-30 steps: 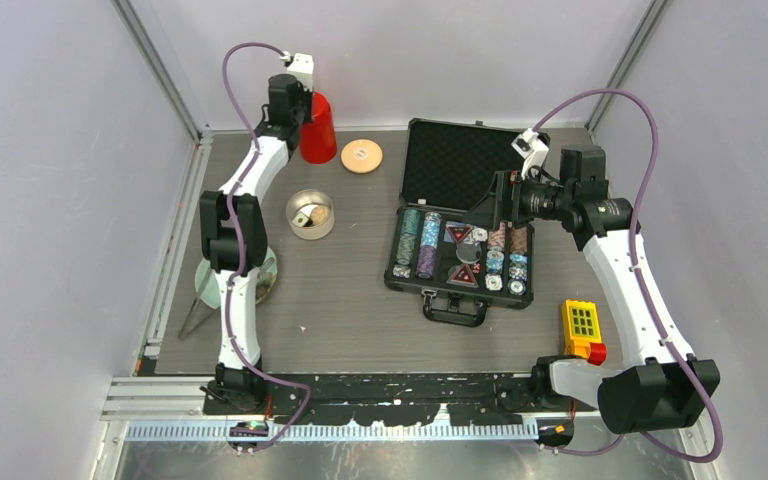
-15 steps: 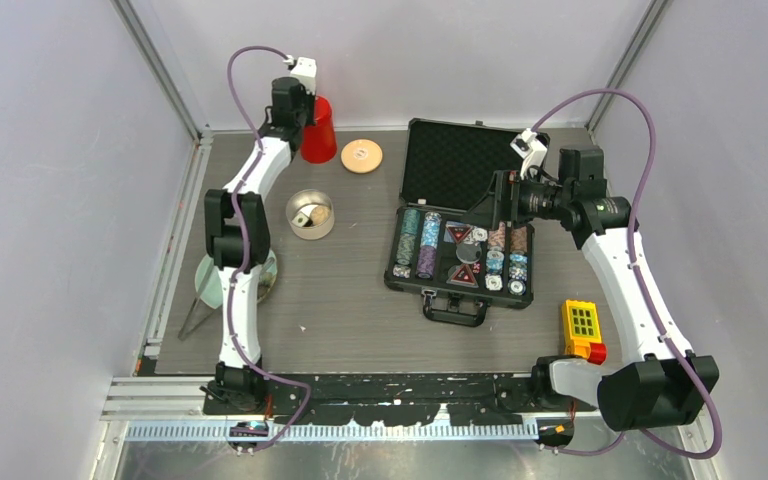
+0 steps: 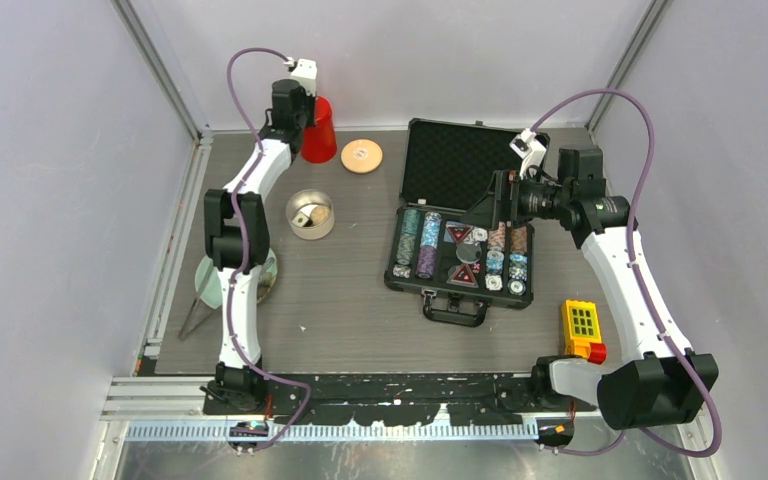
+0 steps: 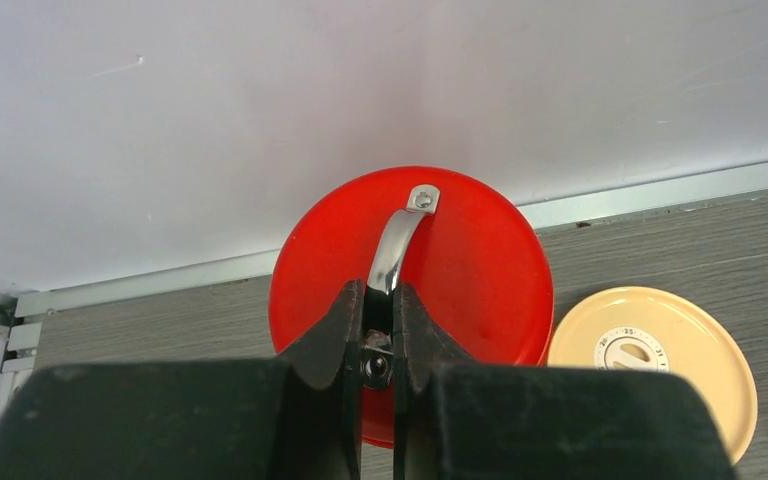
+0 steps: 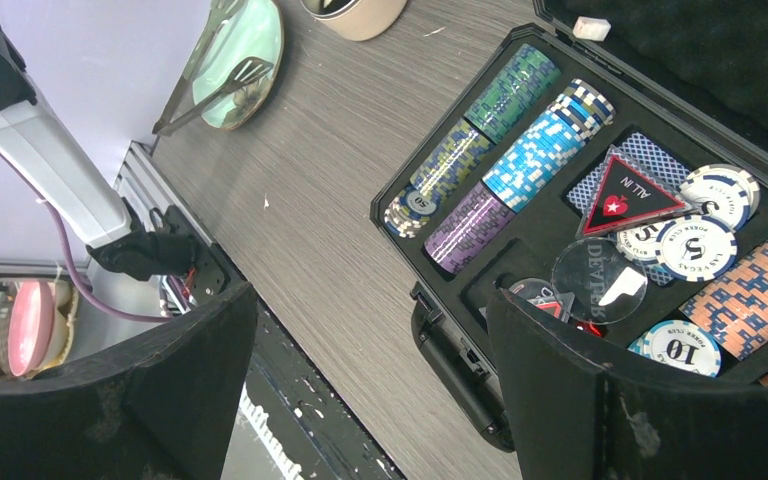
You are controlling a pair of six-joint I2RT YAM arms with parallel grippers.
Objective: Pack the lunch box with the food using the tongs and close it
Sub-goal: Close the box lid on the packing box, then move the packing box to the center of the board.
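Top external view: lunch box [image 3: 310,213] sits open, and the left arm is busy with a red canister instead.

Nearest, on the near-left of the lunch box, there's the pale green plate [image 5: 255,40] with the tongs [image 5: 243,73] lying across it. The tin itself has a beige morsel [image 3: 303,217] in it, no lid on. To its right is the open poker chip case [image 3: 422,300], right gripper [image 5: 370,390] hanging over the chips with jaws spread wide, nothing in them. Just past the tin on the far-right, the cream lid [image 3: 361,155] lies flat. Farthest back, the red canister [image 4: 470,260], left gripper [image 4: 378,300] clenched on its chrome handle [image 4: 397,245].
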